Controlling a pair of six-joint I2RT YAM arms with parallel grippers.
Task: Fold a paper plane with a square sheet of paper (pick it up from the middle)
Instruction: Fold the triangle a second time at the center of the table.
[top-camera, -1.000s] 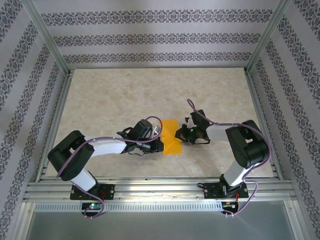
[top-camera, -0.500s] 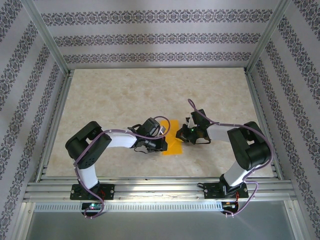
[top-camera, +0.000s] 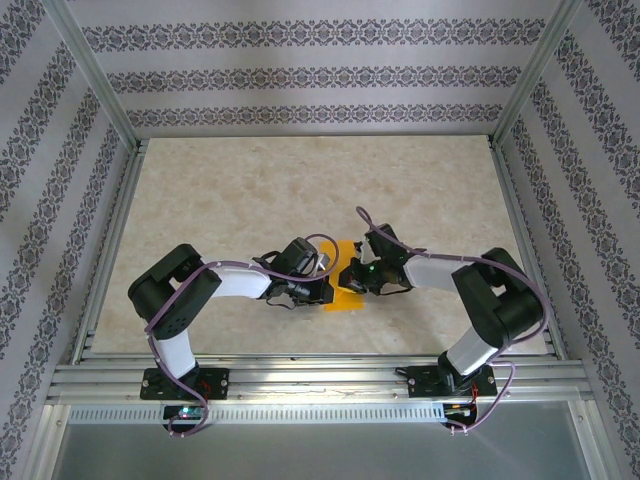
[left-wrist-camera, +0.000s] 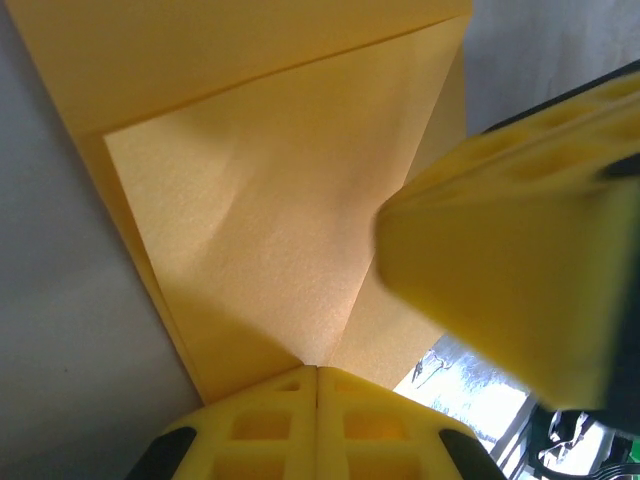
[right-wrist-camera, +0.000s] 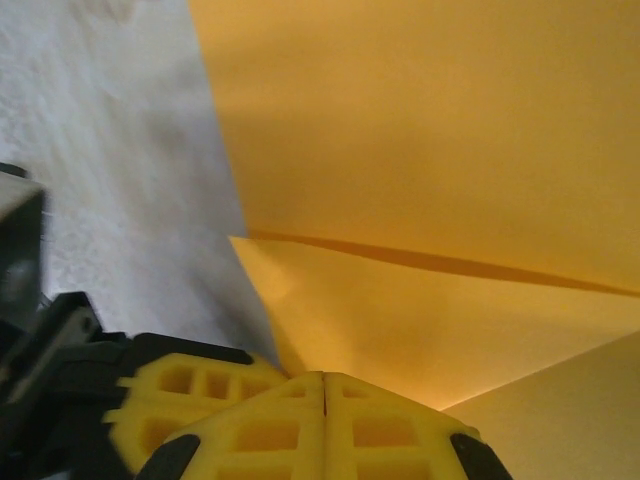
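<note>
The left gripper (left-wrist-camera: 317, 385) and the right gripper (right-wrist-camera: 323, 390) both have their pads pressed together, tips set against the square sheet of paper (top-camera: 345, 297), possibly nipping a flap. The sheet, partly folded, lies between them on the table (top-camera: 250, 190), toward its near side.

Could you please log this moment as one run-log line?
thin orange paper sheet: partly folded, on table; left gripper: shut, tip at paper; right gripper: shut, tip at paper

- sheet of paper (left-wrist-camera: 250, 200): matt orange, finely grained.
- gripper fingers (right-wrist-camera: 300, 395): matt yellow moulded plastic.
- table (top-camera: 250, 190): smooth, marbled beige.
- frame (top-camera: 300, 375): dull grey metal.
</note>
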